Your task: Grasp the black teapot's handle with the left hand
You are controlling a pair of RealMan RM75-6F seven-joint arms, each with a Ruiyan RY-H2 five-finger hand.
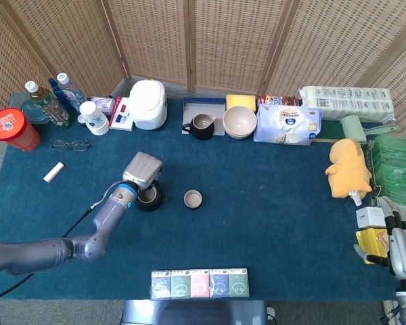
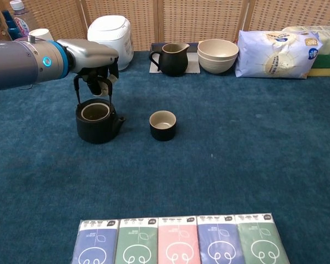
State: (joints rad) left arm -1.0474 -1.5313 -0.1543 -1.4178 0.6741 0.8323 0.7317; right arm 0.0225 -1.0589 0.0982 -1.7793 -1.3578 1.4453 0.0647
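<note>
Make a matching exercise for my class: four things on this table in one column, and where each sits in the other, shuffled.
Things:
1. teapot
2. small cup
3. red tub
4. packets

Places:
A. far left edge of the table
B. row along the near edge
C. under the left hand, handle held
D. middle, right of the teapot

Pairs: 1-C, 2-D, 3-A, 4-B

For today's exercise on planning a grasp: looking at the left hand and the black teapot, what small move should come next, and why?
Probably firm the grip and check it holds. In the chest view the left hand is curled around the top of the upright handle of the black teapot, so the grasp looks nearly made. The teapot rests on the blue cloth.
</note>
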